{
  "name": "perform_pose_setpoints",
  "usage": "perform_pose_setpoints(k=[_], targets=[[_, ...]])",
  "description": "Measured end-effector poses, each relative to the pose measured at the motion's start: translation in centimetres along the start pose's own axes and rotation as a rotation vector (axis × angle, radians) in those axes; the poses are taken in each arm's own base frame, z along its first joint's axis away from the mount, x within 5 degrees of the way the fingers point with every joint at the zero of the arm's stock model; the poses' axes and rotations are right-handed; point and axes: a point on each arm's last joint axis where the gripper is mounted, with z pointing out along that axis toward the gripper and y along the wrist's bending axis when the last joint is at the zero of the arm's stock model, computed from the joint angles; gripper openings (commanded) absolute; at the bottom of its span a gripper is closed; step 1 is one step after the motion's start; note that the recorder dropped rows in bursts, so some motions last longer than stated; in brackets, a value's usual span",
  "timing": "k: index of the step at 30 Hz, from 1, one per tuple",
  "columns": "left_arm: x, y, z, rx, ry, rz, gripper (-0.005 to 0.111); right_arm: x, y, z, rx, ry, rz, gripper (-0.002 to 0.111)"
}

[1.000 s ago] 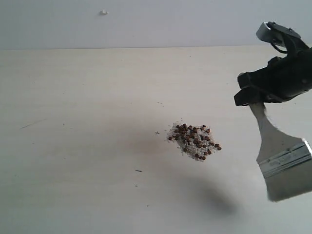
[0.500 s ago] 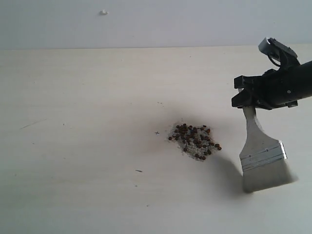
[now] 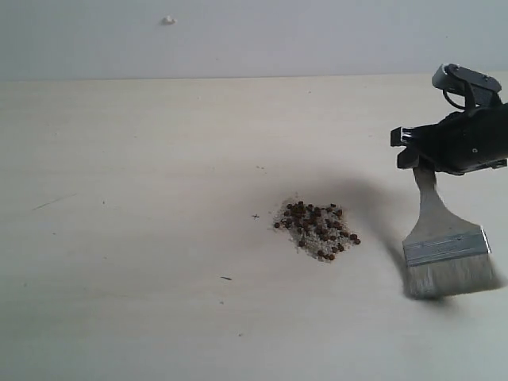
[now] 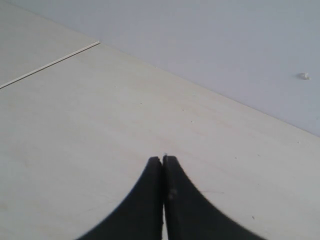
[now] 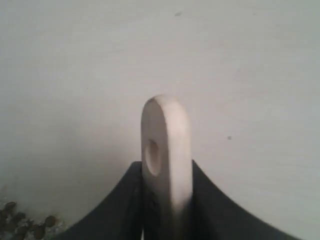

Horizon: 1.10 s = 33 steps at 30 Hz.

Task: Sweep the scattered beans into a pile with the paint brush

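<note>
The sweeping looks all but finished: the beans (image 3: 316, 230) lie in one dense pile near the middle of the table (image 3: 119, 159), mixed with whitish crumbs, and no stray bean shows apart from it. What seems left is only setting down the paint brush (image 3: 444, 258), which rests its bristles on the table near the right edge, well clear of the pile. The right gripper (image 3: 419, 161) is opening around its handle. The left gripper (image 4: 163, 159) has its jaws together, empty. Count: one pile of dozens of beans, one brush, two grippers.
</note>
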Motion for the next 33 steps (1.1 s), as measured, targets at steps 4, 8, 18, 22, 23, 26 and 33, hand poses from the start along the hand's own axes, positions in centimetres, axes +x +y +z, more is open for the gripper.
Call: perform_pose_setpoints(k=[4, 8, 18, 22, 23, 26, 33], targets=[[0.0, 0.0, 0.0, 0.0, 0.0, 0.0, 0.0, -0.3, -0.6, 0.0, 0.067, -0.031, -0.001, 0.043], [0.0, 0.0, 0.0, 0.0, 0.0, 0.0, 0.0, -0.6, -1.0, -0.2, 0.118, -0.06, 0.013, 0.043], [0.0, 0.0, 0.0, 0.0, 0.0, 0.0, 0.0, -0.6, 0.3, -7.2, 0.226, -0.272, 0.027, 0.0], [0.0, 0.0, 0.0, 0.0, 0.0, 0.0, 0.0, 2.1, 1.0, -11.6, 0.289, -0.38, 0.018, 0.0], [0.0, 0.0, 0.0, 0.0, 0.0, 0.0, 0.0, 3.1, 1.4, -12.8, 0.286, -0.409, 0.013, 0.0], [0.0, 0.0, 0.0, 0.0, 0.0, 0.0, 0.0, 6.6, 2.6, -15.8, 0.252, -0.486, -0.014, 0.0], [0.0, 0.0, 0.0, 0.0, 0.0, 0.0, 0.0, 16.6, 5.4, -21.5, -0.029, -0.83, -0.101, 0.0]])
